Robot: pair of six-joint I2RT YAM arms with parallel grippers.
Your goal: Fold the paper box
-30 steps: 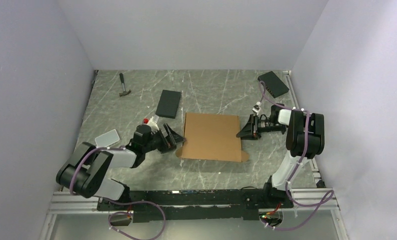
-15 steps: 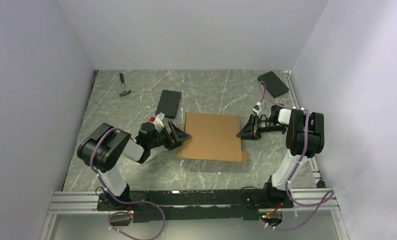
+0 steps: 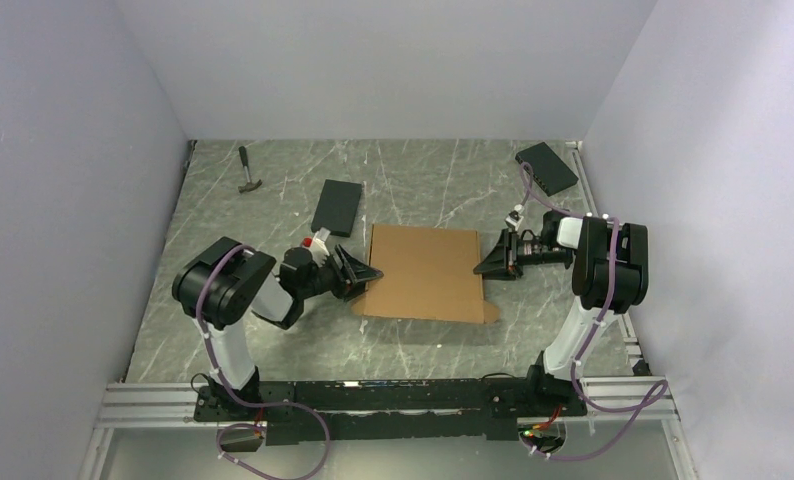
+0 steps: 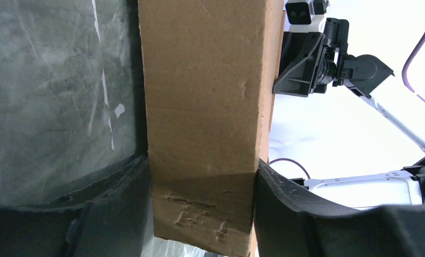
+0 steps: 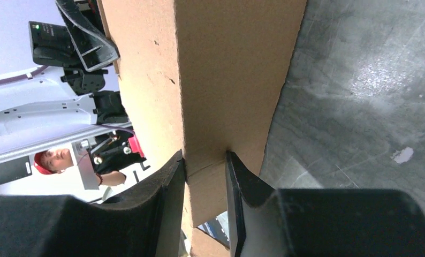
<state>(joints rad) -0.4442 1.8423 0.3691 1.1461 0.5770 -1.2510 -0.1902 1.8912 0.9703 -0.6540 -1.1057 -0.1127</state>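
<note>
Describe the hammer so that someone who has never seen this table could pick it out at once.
From the big brown paper box mid-table, look towards the far left corner of the grey marbled table. The hammer lies there, beyond the nearest flat black box. It is the only slim, handled tool; its neighbours are flat rectangles.
</note>
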